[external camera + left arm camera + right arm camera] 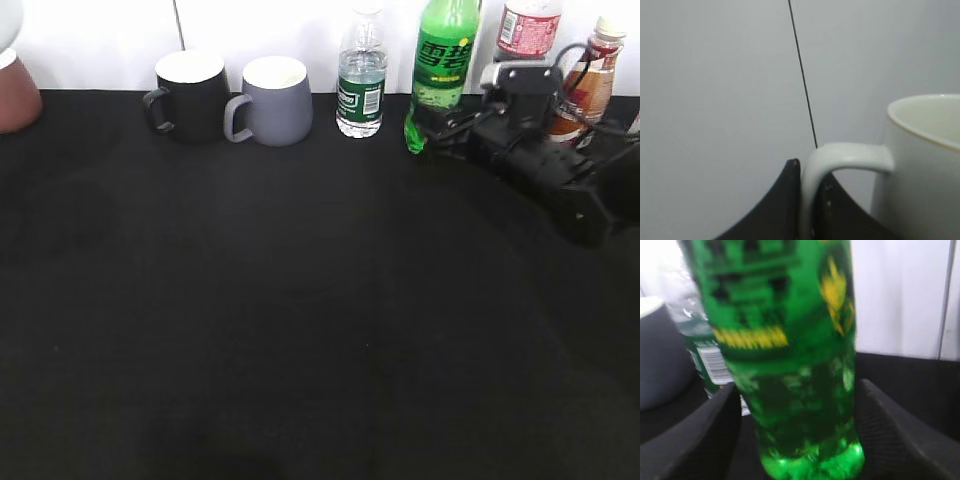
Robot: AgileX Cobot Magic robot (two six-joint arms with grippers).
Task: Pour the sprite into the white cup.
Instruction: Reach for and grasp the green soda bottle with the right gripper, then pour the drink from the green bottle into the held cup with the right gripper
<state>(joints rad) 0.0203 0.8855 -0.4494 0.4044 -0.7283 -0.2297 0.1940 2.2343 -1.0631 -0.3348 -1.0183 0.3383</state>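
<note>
The green sprite bottle (444, 55) stands upright at the table's far edge, toward one o'clock, just right of a small clear water bottle (361, 80). The right gripper (437, 125) has its fingers (715, 435) on either side of the bottle's base, apparently touching it. The left gripper (807, 200) clamps the handle of the white cup (920, 170). A black mug (188, 95) and grey mug (272, 100) sit at eleven o'clock.

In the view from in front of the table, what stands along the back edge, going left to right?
Black mug → grey mug → small clear water bottle → green sprite bottle, with the right gripper around its base → red-labelled bottle → brown drink bottle.
</note>
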